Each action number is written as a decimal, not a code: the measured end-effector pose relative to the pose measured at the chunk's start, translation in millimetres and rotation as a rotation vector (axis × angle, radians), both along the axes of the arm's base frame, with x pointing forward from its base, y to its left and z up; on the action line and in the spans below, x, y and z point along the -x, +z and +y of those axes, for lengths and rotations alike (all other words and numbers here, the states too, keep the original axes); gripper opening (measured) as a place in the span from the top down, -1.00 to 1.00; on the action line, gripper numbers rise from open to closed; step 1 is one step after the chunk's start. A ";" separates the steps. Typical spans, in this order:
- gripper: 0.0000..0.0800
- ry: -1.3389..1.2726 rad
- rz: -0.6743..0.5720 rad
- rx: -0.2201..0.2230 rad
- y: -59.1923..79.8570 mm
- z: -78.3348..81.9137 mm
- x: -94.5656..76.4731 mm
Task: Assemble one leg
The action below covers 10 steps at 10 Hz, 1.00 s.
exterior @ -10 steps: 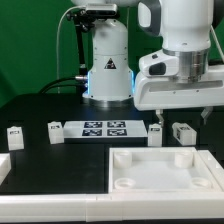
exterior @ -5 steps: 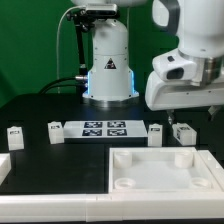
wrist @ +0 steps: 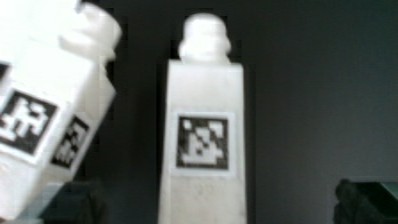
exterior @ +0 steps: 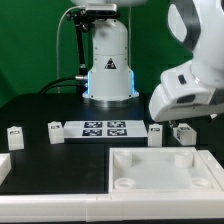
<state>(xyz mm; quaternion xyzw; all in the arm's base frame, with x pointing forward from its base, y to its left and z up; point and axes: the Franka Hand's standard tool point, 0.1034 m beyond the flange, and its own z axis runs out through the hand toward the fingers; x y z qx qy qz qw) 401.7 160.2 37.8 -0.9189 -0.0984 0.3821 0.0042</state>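
With the fingers point(wrist: 75, 203) of my gripper point(wrist: 222, 203) spread empty either side of the leg point(wrist: 205, 135) on the black table point(wrist: 306, 100), I worry the second leg point(wrist: 45, 105), angled just beside it, could snag a fingertip on the descent and shift both.

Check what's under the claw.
Under the open claw: one white leg centred between its fingertips, a second leg tilted beside it, both tagged, on the black table. Their undersides are hidden.
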 end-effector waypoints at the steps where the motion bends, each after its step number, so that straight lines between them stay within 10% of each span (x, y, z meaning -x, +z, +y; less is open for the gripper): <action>1: -0.62 -0.003 0.035 0.002 -5.2 0.2 -4.1; 10: -0.62 0.012 0.227 0.038 -24.0 2.4 13.7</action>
